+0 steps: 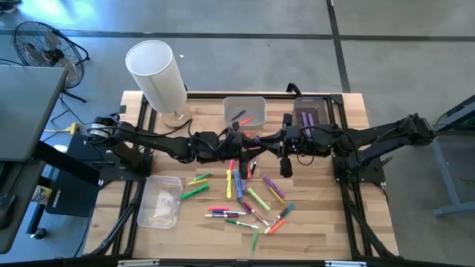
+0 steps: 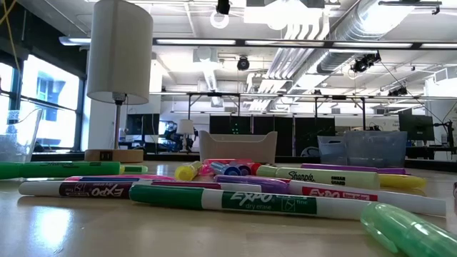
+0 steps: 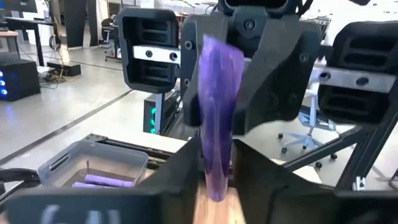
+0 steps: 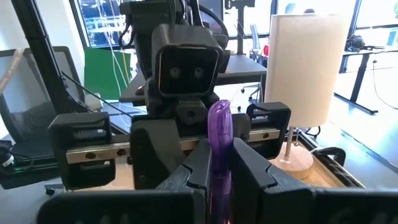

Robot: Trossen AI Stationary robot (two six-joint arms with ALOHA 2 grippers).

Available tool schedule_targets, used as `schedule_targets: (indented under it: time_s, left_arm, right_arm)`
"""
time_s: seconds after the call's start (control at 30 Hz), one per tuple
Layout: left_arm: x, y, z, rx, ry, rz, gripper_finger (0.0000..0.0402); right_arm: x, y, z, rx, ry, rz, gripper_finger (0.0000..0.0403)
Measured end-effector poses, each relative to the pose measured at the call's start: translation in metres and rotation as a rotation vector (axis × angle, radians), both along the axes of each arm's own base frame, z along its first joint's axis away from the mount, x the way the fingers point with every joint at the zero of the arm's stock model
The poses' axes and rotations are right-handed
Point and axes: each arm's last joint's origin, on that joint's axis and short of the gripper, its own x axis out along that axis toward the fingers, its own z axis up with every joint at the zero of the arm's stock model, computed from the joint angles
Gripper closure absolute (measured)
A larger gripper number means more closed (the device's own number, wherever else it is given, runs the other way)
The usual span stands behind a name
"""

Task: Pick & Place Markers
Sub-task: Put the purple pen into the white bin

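Several markers (image 1: 245, 200) in many colours lie loose on the wooden table's middle and near part; they also show in the low view (image 2: 214, 194). My left gripper (image 1: 247, 144) and my right gripper (image 1: 261, 141) meet nose to nose above the table's middle, just near of the far bins. A purple marker (image 3: 217, 112) stands between them and also shows in the right wrist view (image 4: 219, 143). Each gripper is shut on it. The low view shows neither gripper. My left gripper pinches the purple marker's lower part (image 3: 211, 180) between its two fingers, coming level from the table's left. The marker is lifted clear of the table and sticks out past the fingers toward my right gripper. My right gripper pinches the purple marker (image 4: 217, 171) between its two fingers, coming level from the table's right. The marker's rounded end (image 4: 219, 112) sticks out past the fingers toward my left gripper. The marker is clear of the table.
A clear bin (image 1: 245, 110) with a few markers stands at the far middle. A bin (image 1: 312, 113) with purple markers stands to its right. A clear bin (image 1: 159, 202) lies near left. A white-shaded lamp (image 1: 157, 74) stands at the far left.
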Motion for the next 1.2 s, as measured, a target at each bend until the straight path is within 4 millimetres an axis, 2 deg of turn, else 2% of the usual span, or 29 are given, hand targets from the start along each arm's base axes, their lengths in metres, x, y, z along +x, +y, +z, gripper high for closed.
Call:
schedule_targets:
  time_s: [0.07,0.1,0.3,0.53,0.67,0.87,1.07,1.2]
  left_arm:
    - [0.0,0.0,-0.001,-0.005,0.007,0.0,0.0365]
    - [0.0,0.0,-0.001,-0.005,0.009,0.0,0.0369]
    - [0.0,0.001,-0.003,-0.002,0.03,0.027,0.0369]
    - [0.002,0.022,-0.013,-0.074,0.123,0.014,0.0369]
    - [0.003,0.046,-0.021,-0.143,0.192,-0.01,0.0369]
    - [-0.005,0.098,-0.037,-0.23,0.354,0.014,0.0369]
    - [-0.023,0.157,-0.054,-0.286,0.495,0.08,0.0369]
    - [-0.026,0.193,-0.078,-0.328,0.572,0.102,0.0369]
  right_arm:
    - [0.0,0.0,0.0,-0.005,0.005,0.002,0.0373]
    - [0.0,0.0,-0.001,-0.006,0.006,0.001,0.0373]
    - [0.0,0.0,-0.002,-0.007,0.02,0.002,0.0362]
    - [-0.001,-0.004,-0.005,0.034,0.041,-0.121,0.0315]
    - [-0.001,-0.01,-0.008,0.024,0.073,-0.189,0.0271]
    - [-0.005,-0.023,-0.021,0.096,0.182,-0.34,0.0216]
    - [-0.013,-0.036,-0.041,0.238,0.324,-0.5,0.0204]
    - [-0.017,-0.042,-0.047,0.312,0.351,-0.567,0.0205]
